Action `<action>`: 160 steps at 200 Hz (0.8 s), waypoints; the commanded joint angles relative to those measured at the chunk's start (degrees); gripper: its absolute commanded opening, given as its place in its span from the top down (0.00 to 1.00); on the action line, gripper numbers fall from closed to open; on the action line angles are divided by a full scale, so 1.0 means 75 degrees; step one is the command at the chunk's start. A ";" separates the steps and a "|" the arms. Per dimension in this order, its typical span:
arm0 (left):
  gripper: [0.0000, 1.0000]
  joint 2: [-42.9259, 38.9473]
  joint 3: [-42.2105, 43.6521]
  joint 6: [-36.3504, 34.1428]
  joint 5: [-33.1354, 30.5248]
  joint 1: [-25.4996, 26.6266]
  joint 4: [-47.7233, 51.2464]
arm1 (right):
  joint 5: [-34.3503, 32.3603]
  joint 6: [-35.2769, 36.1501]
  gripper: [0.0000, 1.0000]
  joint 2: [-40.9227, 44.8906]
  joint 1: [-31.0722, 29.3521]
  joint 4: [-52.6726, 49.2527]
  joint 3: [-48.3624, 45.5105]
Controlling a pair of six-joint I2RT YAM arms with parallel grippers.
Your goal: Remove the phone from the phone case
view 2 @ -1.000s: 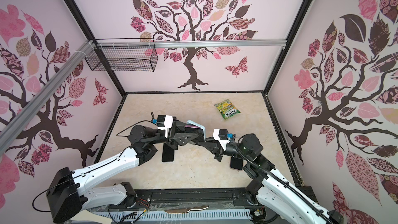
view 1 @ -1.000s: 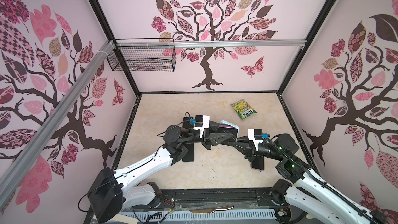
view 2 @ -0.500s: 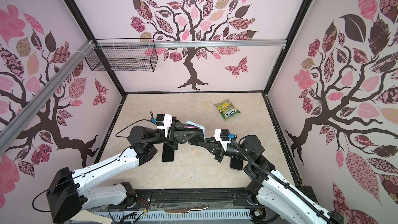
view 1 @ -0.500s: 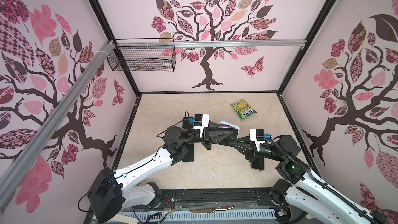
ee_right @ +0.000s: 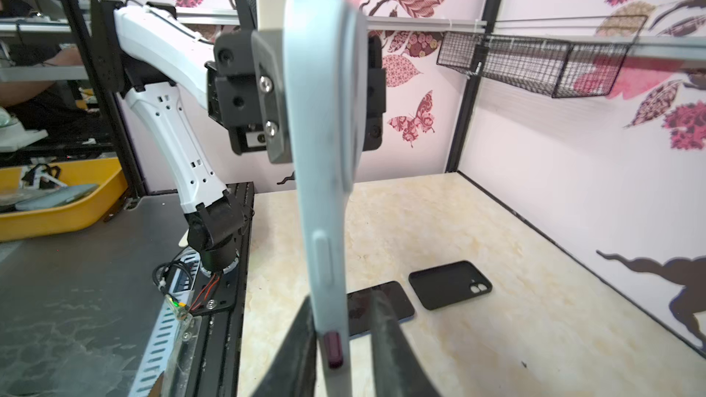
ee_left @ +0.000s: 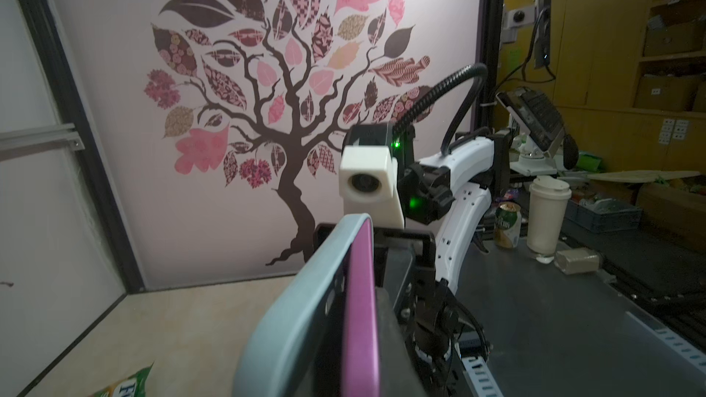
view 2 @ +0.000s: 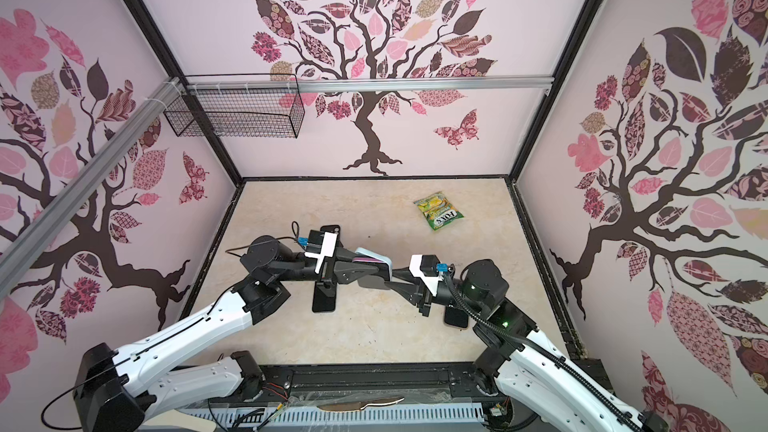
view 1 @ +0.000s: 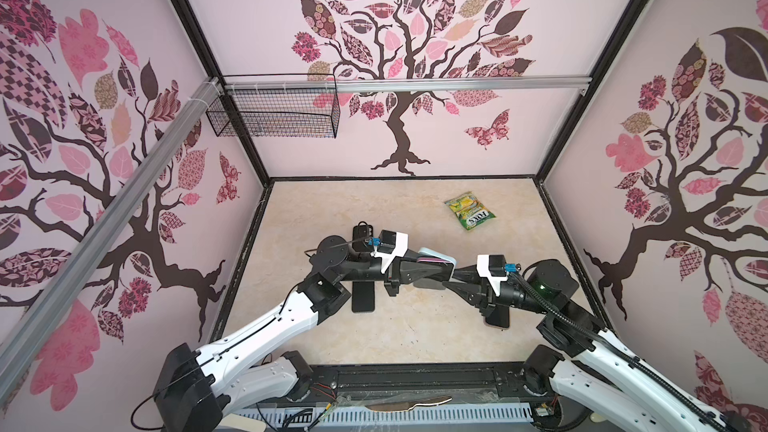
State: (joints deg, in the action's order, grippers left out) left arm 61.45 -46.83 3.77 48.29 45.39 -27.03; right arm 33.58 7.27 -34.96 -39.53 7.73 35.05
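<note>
Found left arm (view 1: 266,326) entering from the near left corner, elbow low, forearm rising to a level wrist pointed rightward. Noted left gripper (view 1: 440,273) clamped on the phone case (ee_right: 321,147), one jaw pressed on each broad face. Found right arm (view 1: 623,359) entering from the near right corner, wrist level and pointed leftward, meeting its counterpart tip to tip. Noted right gripper (view 1: 455,278) parted, fingers (ee_right: 386,337) straddling the end of the phone case, one close against it, the other standing clear.
</note>
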 commanded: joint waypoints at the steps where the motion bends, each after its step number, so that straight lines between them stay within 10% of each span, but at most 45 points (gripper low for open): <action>1: 1.00 -0.0463 -0.0418 -0.1754 -0.0195 -0.0049 0.2244 | -0.0543 0.0154 0.59 0.0299 0.0037 -0.0418 0.0420; 86: 1.00 -0.0652 -0.1581 -0.6030 -0.1919 -0.0057 0.6774 | -0.0057 0.0478 0.48 -0.0888 0.0043 -0.2790 0.1674; 160: 1.00 -0.0151 -0.1811 -0.6901 -0.2860 0.0837 0.7109 | 0.0526 -0.1288 0.50 -0.1598 -0.0031 -0.0598 0.1495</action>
State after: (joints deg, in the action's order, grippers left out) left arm 59.92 -57.04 -45.10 28.88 50.59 27.59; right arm 34.54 3.77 -45.95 -39.35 -4.38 45.80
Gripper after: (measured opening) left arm 0.094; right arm 0.497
